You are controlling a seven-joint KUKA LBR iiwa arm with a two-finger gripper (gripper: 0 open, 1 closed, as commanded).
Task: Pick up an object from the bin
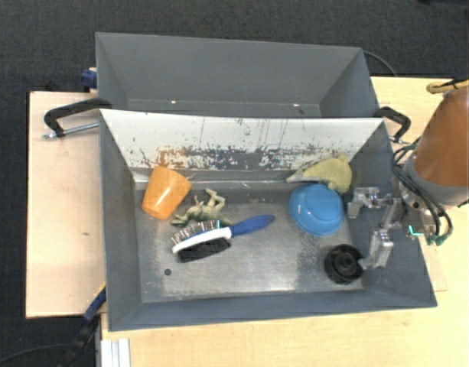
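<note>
My gripper (367,230) hangs at the bin's right side, open, with nothing between its fingers. One fingertip (356,204) is close to the right edge of a blue bowl (317,209) that lies upside down. The other fingertip (374,259) is beside a small black round knob-like thing (342,264) on the floor near the front right corner. Whether either fingertip touches its neighbour is not clear. A yellowish-green soft thing (329,172) leans against the back wall just behind the bowl.
Towards the left lie a brush with a blue handle (216,235), a small olive toy figure (198,209) and an orange cup (165,192) on its side. The arm comes in over the right rim.
</note>
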